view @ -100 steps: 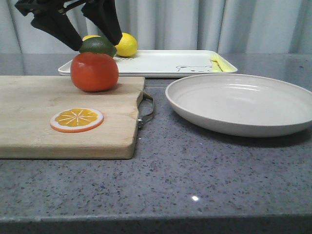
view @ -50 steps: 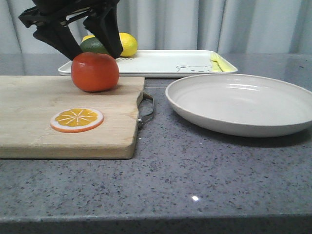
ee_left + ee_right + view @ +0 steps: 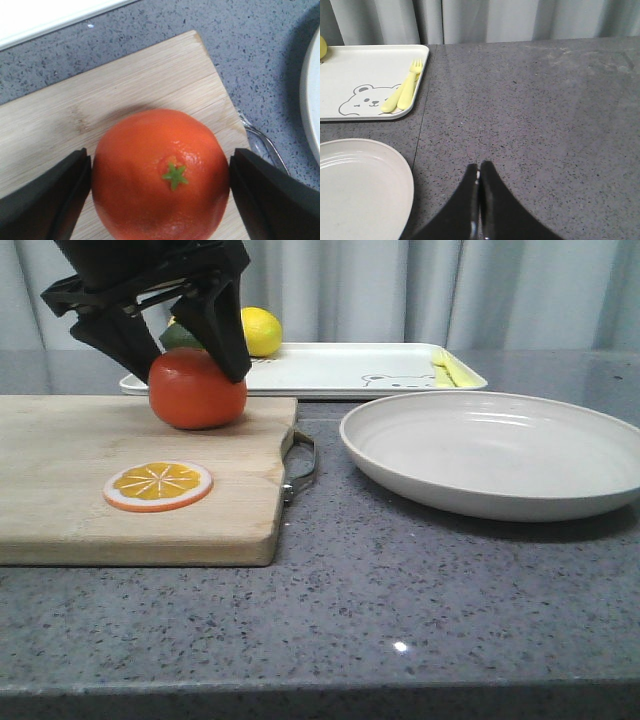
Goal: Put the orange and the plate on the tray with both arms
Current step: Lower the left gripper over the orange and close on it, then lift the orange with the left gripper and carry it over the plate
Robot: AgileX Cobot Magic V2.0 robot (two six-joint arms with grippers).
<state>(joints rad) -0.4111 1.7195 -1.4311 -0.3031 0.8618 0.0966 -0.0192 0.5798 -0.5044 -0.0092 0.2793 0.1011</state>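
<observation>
Left gripper [image 3: 190, 365] straddles the orange [image 3: 197, 390] on the cutting board [image 3: 120, 480], fingers spread, contact unclear, half hiding a green fruit [image 3: 178, 336]; right gripper [image 3: 479, 200] fingers pressed together, plate [image 3: 500, 455] cut off

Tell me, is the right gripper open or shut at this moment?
Shut. In the right wrist view the right gripper has its two black fingers pressed together, nothing between them, above bare grey table beside the plate.
</observation>
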